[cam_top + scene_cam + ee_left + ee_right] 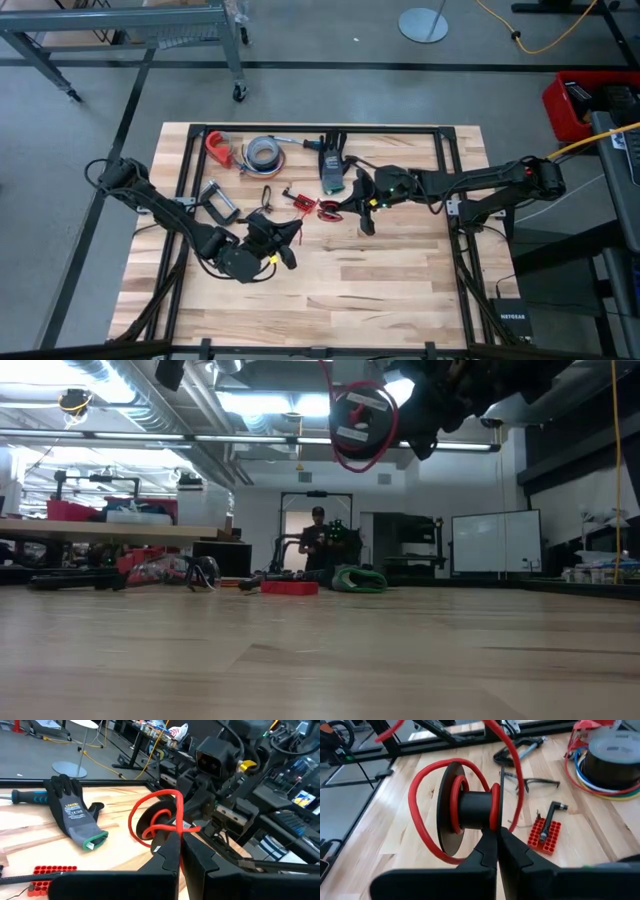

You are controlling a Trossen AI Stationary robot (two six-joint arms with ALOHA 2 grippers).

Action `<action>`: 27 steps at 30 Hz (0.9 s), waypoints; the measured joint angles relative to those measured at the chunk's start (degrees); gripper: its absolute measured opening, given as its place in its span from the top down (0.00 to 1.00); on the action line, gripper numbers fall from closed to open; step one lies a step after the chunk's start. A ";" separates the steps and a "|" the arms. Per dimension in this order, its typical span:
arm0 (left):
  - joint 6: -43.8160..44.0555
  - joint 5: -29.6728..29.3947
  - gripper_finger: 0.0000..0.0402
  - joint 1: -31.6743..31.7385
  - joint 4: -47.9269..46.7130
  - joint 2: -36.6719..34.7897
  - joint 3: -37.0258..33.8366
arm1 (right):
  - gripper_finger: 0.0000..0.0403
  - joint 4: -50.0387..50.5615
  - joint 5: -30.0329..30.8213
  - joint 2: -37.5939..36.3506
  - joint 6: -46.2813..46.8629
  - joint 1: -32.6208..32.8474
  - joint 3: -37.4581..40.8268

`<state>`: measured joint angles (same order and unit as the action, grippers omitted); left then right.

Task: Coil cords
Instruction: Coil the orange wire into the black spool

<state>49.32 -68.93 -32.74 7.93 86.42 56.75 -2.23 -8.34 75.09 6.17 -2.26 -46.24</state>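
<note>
The table (400,290) is a pale butcher-block wooden top in a black frame, standing on a grey concrete floor (330,95). Across its far half lie a grey tape roll (263,152) ringed by coloured wire, a red clamp (217,146), a metal C-clamp (218,202), a grey work glove (75,815) beside a blue-handled screwdriver (27,797), and a red bit holder (544,835) with an L-shaped key on it. Near mid-table the right gripper (498,839) has its fingers pressed together on the flange of a small black spool (465,807) lifted off the wood, with red cord wound partly around it; loose red loops hang around the spool's flange. The left gripper (180,851), nearer the front, is also closed, pinching a loop of the same cord just beside the spool. At table height the room shows bright ceiling strip lights, a whiteboard (495,543), cluttered benches, and a person (316,540) standing far back by a doorway.
</note>
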 joint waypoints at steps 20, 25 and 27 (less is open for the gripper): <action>-5.42 -1.81 1.00 -1.35 3.99 -0.80 0.00 | 0.99 2.74 1.51 0.00 0.76 0.01 0.00; -14.59 -1.81 1.00 -0.46 11.99 -0.80 0.00 | 0.99 2.87 1.25 0.02 1.38 0.04 0.00; -19.06 -1.81 1.00 -0.32 15.71 -0.80 0.00 | 0.99 3.02 1.22 0.00 1.40 0.05 0.00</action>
<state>30.27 -70.74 -33.06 23.64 85.62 56.75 0.79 -7.11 75.09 7.57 -2.21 -46.24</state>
